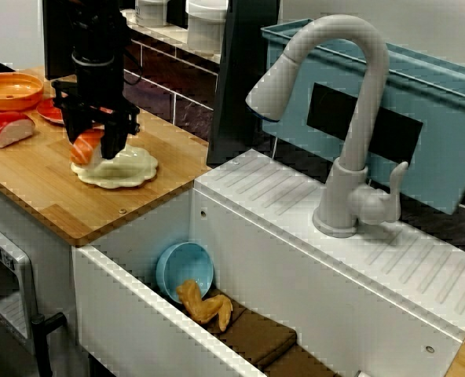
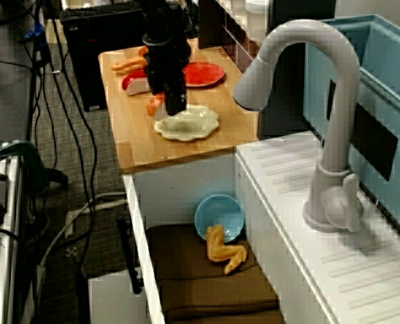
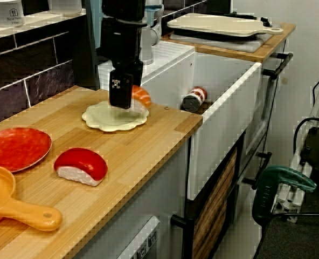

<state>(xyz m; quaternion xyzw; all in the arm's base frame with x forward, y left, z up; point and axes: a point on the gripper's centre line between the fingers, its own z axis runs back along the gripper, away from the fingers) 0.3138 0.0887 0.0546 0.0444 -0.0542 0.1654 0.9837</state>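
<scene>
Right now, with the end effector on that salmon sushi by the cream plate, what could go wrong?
One: the salmon sushi is at the rim of the cream plate, not its middle; let go there, it might roll onto the wooden counter. Two: the end effector is low beside the plate, which lies near the sink; a sideways move could shove the plate toward that drop.

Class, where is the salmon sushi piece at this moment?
In the view from the side, the salmon sushi sits clamped in the gripper at the left edge of the cream plate on the wooden counter, left of the sink.
</scene>
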